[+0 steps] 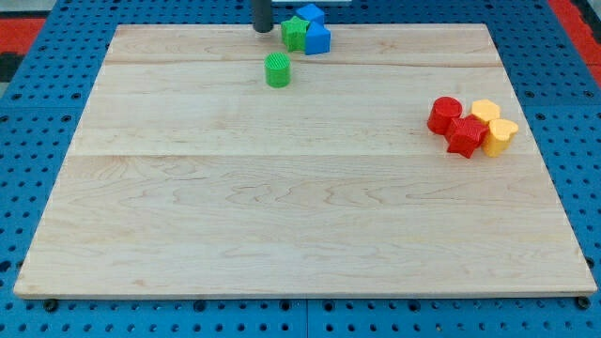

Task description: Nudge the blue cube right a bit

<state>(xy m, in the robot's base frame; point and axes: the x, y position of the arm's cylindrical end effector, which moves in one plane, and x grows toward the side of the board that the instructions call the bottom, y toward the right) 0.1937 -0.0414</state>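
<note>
Camera view, near to far: our worktop (300, 235), a green cylinder (278, 70), then the blue cube (318, 38) at the view's top behind a green star (295, 34). My tip (263, 30) sits just left of the star. We carry no claw. The nudge looks not yet done.

pale matt wooden board (282, 188) with visible grain; blue perforated base (38, 141); ribbed green cylinder (277, 70) looks plastic

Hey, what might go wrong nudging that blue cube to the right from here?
My tip sits at the view's left of the green star block, which touches the blue cube. Pushing right would likely drag the star along. Another blue block crowds in front, and the board's top edge is close, so the cube could slip off.
</note>
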